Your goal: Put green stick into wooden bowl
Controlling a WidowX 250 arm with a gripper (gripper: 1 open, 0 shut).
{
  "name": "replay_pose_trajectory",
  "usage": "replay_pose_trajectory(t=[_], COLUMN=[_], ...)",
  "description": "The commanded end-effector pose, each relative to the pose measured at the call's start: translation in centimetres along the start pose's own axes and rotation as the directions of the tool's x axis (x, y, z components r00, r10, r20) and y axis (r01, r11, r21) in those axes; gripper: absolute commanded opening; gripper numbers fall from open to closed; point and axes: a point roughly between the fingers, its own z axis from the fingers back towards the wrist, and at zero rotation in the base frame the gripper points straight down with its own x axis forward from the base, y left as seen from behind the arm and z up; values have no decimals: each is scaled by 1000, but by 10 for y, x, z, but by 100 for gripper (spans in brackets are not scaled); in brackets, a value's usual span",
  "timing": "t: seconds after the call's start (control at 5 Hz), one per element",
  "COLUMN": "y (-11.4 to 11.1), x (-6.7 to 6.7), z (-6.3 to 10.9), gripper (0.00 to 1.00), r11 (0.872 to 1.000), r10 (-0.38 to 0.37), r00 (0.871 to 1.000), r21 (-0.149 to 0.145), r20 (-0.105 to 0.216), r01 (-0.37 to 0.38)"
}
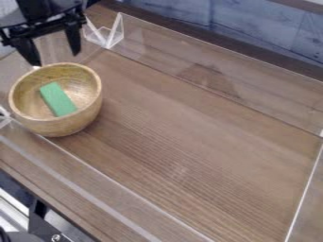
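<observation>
The green stick (pixel 56 98) lies flat inside the wooden bowl (pixel 86 113), which stands at the left side of the table. My gripper (pixel 51 46) hangs above the bowl's far rim at the top left. It is open, its two black fingers (pixel 74 38) spread wide with nothing between them. It touches neither the bowl nor the stick.
Clear acrylic walls (pixel 214 68) fence the wooden tabletop (pixel 190 132) at the back, right and front. A clear bracket (pixel 111 34) stands at the back left corner, just right of my gripper.
</observation>
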Motion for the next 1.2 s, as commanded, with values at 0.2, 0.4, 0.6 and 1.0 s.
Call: replay_pose_trajectory(t=[0.2, 0.4, 0.6, 1.0], y=[0, 1, -9, -33], x=[6, 11, 6, 2], z=[32, 36, 44, 41], gripper=[100, 100, 100, 100], r11=[999, 998, 990, 950], r10=[-20, -53, -127, -294], r00=[999, 998, 991, 954], r21=[-27, -35, -57, -89], r20=[32, 29, 39, 61], r01=[20, 54, 129, 298])
